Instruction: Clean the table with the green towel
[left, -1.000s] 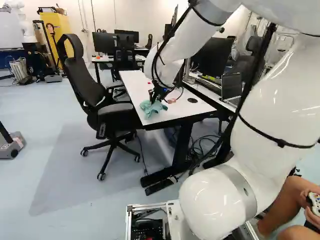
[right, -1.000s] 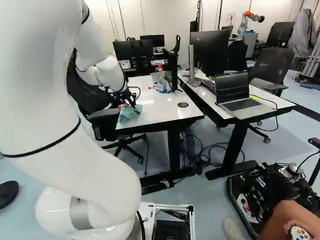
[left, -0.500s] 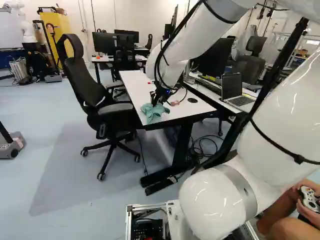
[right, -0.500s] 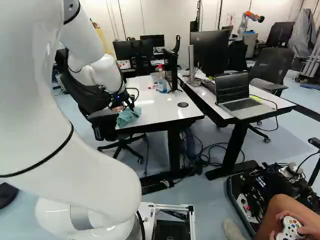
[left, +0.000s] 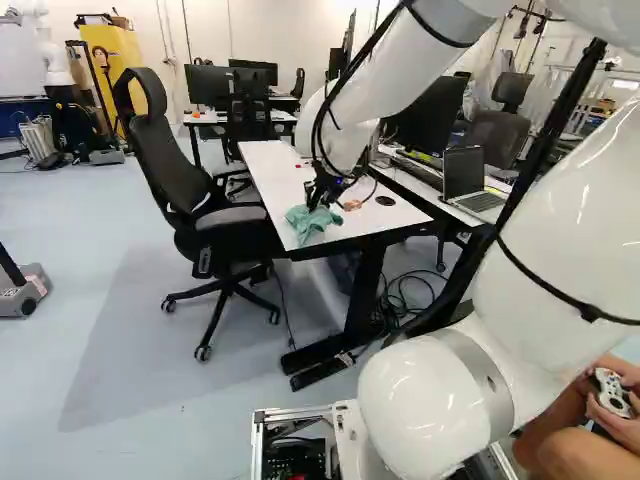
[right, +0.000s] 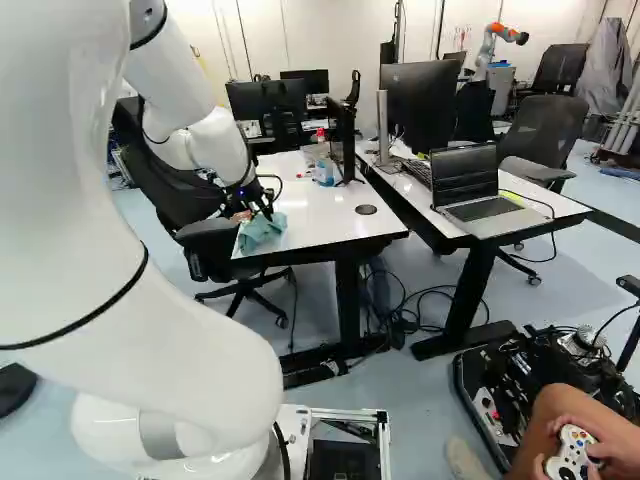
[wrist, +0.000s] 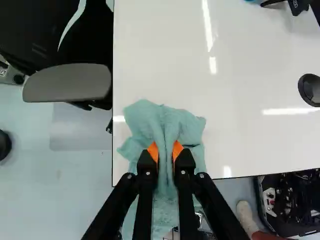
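Note:
The gripper (left: 318, 192) is low over the near left corner of the white table (left: 270, 175) in the left base view. In the wrist view the gripper (wrist: 165, 152) is shut on the green towel (wrist: 142, 117), with a bunched fold pinched between its orange pads. The towel spreads out on the white tabletop (wrist: 165, 55) ahead of and beside the fingers, and part of it hangs back beneath them near the table's edge. In the right base view the towel (right: 262, 231) lies crumpled at the same corner.
A black office chair (left: 155, 130) stands against the table's left side. A bottle (right: 324, 172) and a monitor (right: 343, 135) are farther back on the table. To the right, a second table carries a laptop (right: 480, 205). Another robot (right: 497, 40) stands far back.
Over the last second the arm's upper links have swung, and the gripper has shifted slightly to the right in the left base view, with the towel moving along. The base has not moved.

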